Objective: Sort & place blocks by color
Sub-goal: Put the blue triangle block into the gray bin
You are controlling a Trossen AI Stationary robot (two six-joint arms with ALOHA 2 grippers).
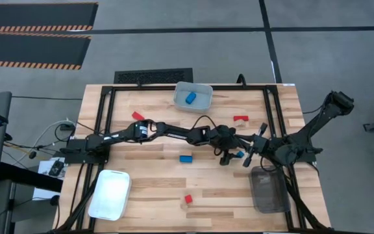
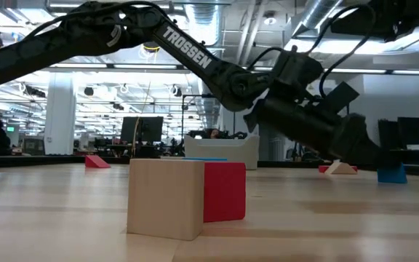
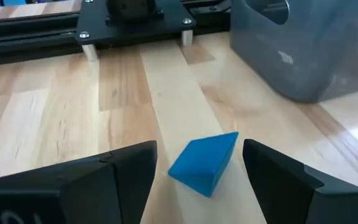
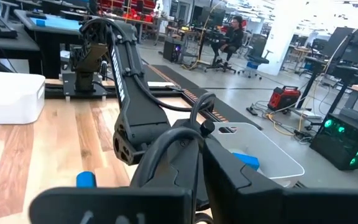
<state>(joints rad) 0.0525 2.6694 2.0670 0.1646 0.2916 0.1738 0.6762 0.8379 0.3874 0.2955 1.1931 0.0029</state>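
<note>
The blue wedge block [image 3: 204, 164] lay on the bare wood squarely between the left gripper's [image 3: 201, 180] two fingers, at about 3 o'clock from the table's centre in the high view, its long axis slanting across the gap rather than along it. The jaws stood wide open, touching nothing, with room on both sides of the wedge, and the grey bin [image 3: 303, 50] sat just beyond. The right gripper [image 1: 250, 156] waited close by; its fingers could not be made out
</note>
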